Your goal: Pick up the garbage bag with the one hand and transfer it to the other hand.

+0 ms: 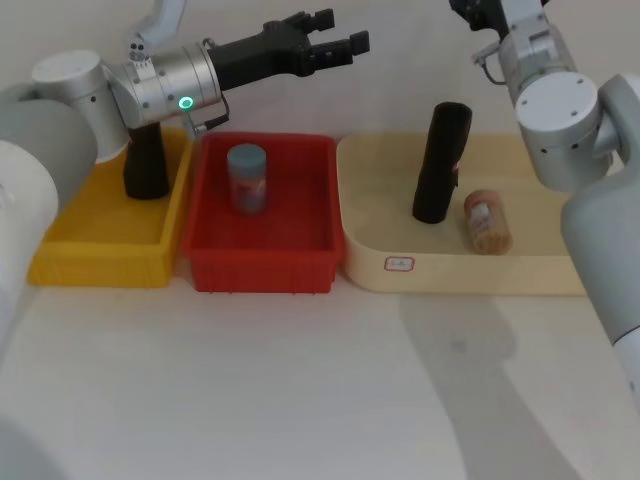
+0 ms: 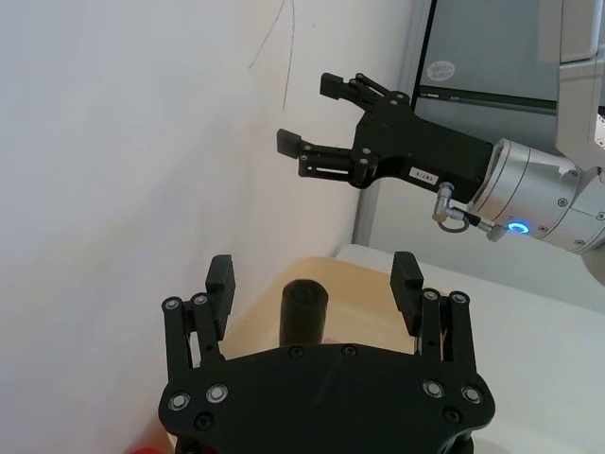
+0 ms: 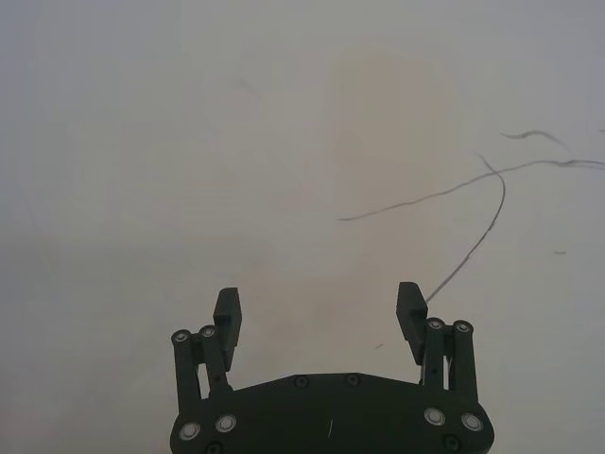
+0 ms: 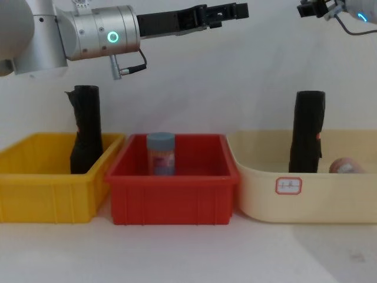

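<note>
Garbage bag (image 1: 442,160) stands upright in the cream tray (image 1: 372,215), frame right. Left gripper (image 1: 330,45), top centre, fingers wide apart, empty; should be lowered astride the roll's upper half. Right gripper (image 2: 317,128) parked spread, empty.

Bright, even indoor light; soft arm shadow on the table (image 1: 300,400); no glare; frames sharp.

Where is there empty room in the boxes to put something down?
The red bin has bare floor to the right of the blue-lidded jar. The cream tray is bare on its left half; its right holds the garbage bag and a small jar.
</note>
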Controlling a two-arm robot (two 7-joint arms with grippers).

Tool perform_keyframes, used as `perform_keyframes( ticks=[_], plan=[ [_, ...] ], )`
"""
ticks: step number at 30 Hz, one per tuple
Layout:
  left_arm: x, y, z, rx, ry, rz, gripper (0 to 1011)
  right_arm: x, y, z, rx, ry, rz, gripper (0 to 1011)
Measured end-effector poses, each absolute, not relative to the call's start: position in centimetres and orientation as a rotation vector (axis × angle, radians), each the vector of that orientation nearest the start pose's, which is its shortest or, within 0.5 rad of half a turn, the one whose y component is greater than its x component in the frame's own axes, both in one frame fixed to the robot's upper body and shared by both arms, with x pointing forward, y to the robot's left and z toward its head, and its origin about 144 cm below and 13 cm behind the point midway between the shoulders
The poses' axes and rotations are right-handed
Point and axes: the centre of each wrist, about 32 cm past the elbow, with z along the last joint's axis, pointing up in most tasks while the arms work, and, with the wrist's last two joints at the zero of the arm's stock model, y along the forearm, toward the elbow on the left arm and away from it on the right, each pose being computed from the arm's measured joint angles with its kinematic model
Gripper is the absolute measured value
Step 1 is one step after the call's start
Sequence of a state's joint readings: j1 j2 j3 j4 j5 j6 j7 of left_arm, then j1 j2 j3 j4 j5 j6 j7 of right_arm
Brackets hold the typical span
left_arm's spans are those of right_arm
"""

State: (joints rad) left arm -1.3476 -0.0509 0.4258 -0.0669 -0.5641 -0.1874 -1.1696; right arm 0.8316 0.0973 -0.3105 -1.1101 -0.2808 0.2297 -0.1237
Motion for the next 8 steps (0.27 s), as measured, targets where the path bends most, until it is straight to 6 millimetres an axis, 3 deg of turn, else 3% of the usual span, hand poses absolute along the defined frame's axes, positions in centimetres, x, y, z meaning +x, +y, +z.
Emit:
perform_keyframes(
  ticks=[8],
  plan=[
    [72.74, 18.74, 132.84, -0.155, 0.011, 0.348, 1001, 64.86, -18.38, 134.32, -0.279, -0.576, -1.574, 1005]
  ],
)
